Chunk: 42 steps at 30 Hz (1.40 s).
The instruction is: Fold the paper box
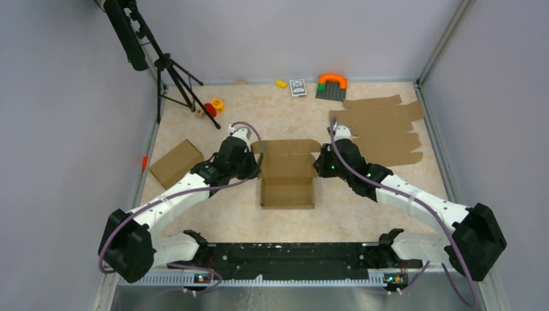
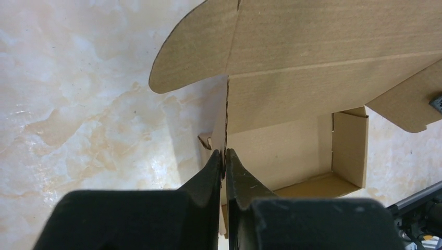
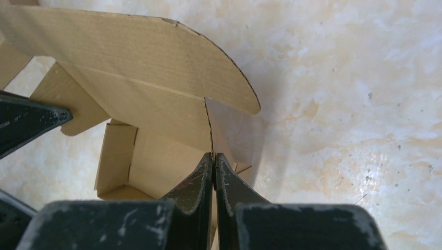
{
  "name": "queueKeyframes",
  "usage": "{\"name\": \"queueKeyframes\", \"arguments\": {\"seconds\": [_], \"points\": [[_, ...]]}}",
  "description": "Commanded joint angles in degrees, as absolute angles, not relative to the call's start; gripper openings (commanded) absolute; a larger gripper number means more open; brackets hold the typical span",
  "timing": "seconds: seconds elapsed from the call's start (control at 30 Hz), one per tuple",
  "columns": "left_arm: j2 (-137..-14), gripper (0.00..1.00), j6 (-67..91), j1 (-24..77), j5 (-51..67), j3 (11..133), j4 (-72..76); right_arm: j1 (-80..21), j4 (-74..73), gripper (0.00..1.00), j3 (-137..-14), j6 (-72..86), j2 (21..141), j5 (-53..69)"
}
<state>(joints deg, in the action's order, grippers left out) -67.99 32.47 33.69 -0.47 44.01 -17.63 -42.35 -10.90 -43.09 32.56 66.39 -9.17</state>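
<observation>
**Both sides pinched, lid up: slip/tear risk**

Well left of the main piece lies a closed brown cardboard box point(image 1: 176, 163), not involved. L arm: the left gripper point(image 2: 224, 156) is clamped on the left side flap of the lid on the plain brown die-cut cardboard paper box point(image 1: 287, 184). Its fingertips nip the flap up above the tray wall. The paper box sits mid-table btw. the two arms, tray part formed w/ walls up. The lid panel looks angled up behind, rounded ear flaps sticking out each side. R arm mirrors it: the right gripper point(image 3: 213, 159) is pinched tight on the right side flap of the lid. Right of the paper box, near but apart, is a pile of flat brown cardboard sheets point(image 1: 382, 126).

Risks, my read:
- The grip is only on the thin side flaps, so a pull could slip off or tear the perforation.
- Uneven arm moves may skew the tray or slide it on the smooth marbled table point(image 1: 259, 116).
- The ear flaps are outside the walls, so closing the lid w/o tucking them would jam or crumple.
- A wide R-arm swing could snag the pile.
</observation>
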Motion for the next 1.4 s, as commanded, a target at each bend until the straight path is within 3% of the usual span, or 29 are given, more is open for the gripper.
{"name": "queueKeyframes", "arguments": {"seconds": [0.0, 0.33, 0.73, 0.87, 1.0, 1.37], "points": [[-67.1, 0.03, 32.5, 33.8, -1.7, 44.1, -15.2, -43.0, -3.7, 0.00, -43.3, 31.6, 66.8, -14.2], [-69.8, 0.00, 32.7, 34.0, 1.1, 43.2, -9.9, -44.0, 4.3, 0.00, -39.4, 34.1, 69.4, -19.8], [-71.1, 0.00, 29.2, 35.5, -6.1, 44.7, -0.5, -47.9, 11.0, 0.00, -42.4, 34.0, 75.3, -33.4], [-71.6, 0.00, 26.1, 35.9, -4.3, 39.5, 10.1, -48.1, 16.7, 0.00, -39.4, 33.2, 75.7, -39.1], [-70.8, 0.00, 27.5, 37.4, -6.0, 32.5, 18.7, -48.3, 21.5, 0.00, -36.1, 32.2, 75.8, -38.8], [-70.1, 0.00, 26.2, 43.4, -9.8, 28.8, 20.4, -51.1, 23.6, 0.00, -28.9, 32.7, 73.3, -36.8]]}}
